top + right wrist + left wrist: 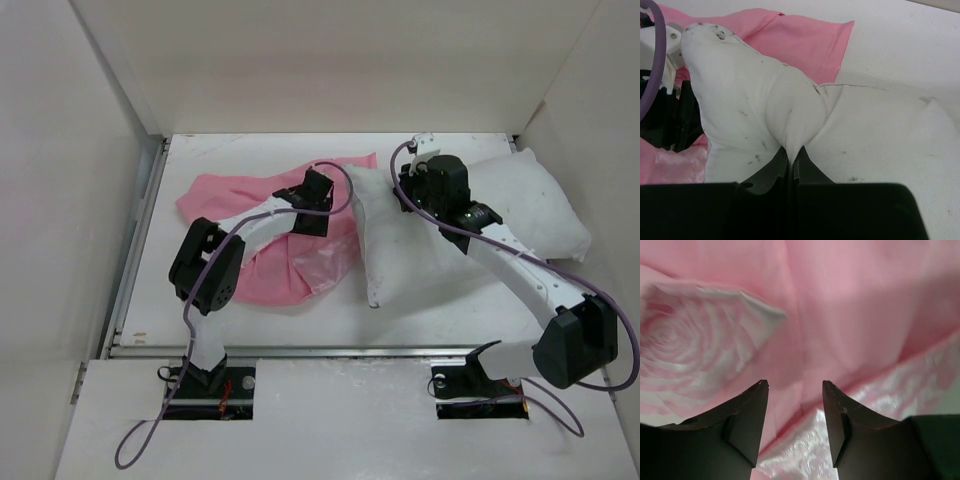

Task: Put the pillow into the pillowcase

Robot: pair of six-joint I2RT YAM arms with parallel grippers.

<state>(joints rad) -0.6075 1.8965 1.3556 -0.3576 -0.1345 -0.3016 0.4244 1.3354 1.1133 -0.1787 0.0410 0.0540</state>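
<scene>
The white pillow [520, 210] lies across the right half of the table, its left end [385, 250] bunched up against the pink pillowcase [225, 200]. My right gripper [408, 195] is shut on a pinch of pillow fabric [755, 100]; in the right wrist view its jaws [791, 150] meet on a raised fold. The pillowcase [805, 45] lies behind that fold. My left gripper [314, 198] hovers over the pillowcase's right side. In the left wrist view it [795, 385] stands open just above the matte and shiny pink cloth [855, 305], gripping nothing.
White walls [80, 150] enclose the table on the left, back and right. A metal rail [135, 250] runs along the table's left edge. Purple cables [590, 280] loop off both arms. The left arm's wrist [660, 115] shows beside the pillow in the right wrist view.
</scene>
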